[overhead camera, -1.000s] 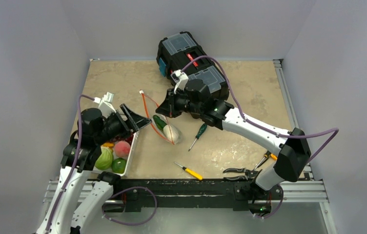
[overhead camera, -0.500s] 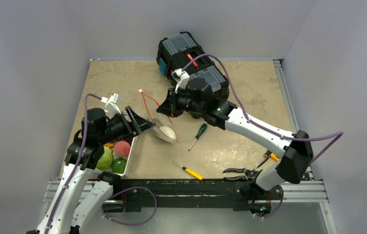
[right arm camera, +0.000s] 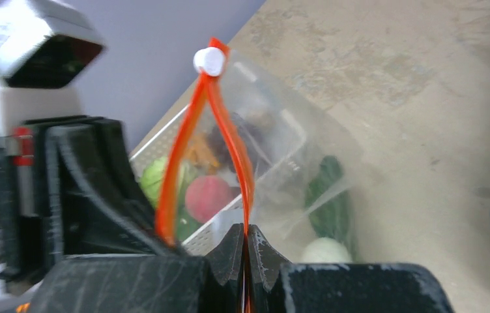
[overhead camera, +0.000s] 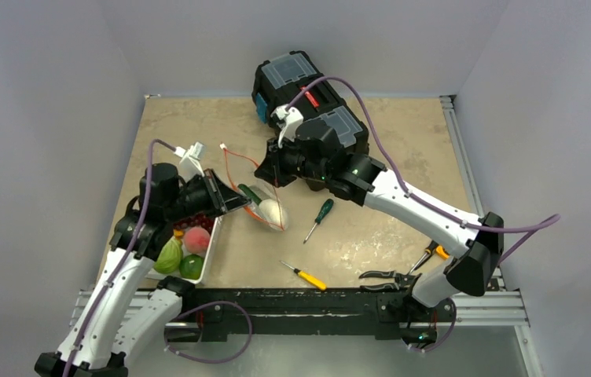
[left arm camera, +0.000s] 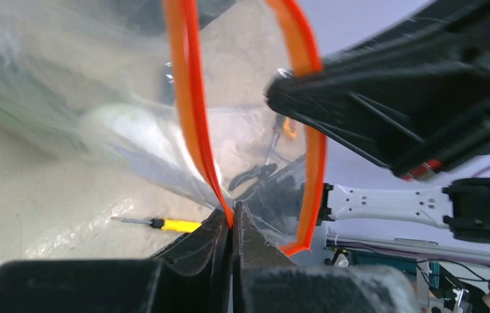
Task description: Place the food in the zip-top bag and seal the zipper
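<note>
Clear plastic zip-top bag [overhead camera: 259, 203] sits mid-tabletop [overhead camera: 402, 141], mouth held open between both arms.
The zipper [left arm camera: 187, 98] is spread into a loop. The left end effector [left arm camera: 232, 222] is closed tight on one orange strip, the right end effector [right arm camera: 245, 242] on the other, with the white tab [right arm camera: 209, 60] at the far end. In the bag: white radish [overhead camera: 271, 210] and dark cucumber [overhead camera: 250, 194]. The white basket [overhead camera: 207, 253] just left holds the peach [overhead camera: 196, 239], cabbage [overhead camera: 169, 255] and green round fruit [overhead camera: 191, 267]. The left wrist hangs over its far end, partly covering the grapes [overhead camera: 202, 222], and sits between basket and bag mouth. Right of the bag are a green-handled screwdriver [overhead camera: 320, 216], a yellow-handled screwdriver [overhead camera: 306, 276] and, near the front edge, pliers [overhead camera: 387, 276]. The black toolbox [overhead camera: 296, 78] is behind the right wrist.
</note>
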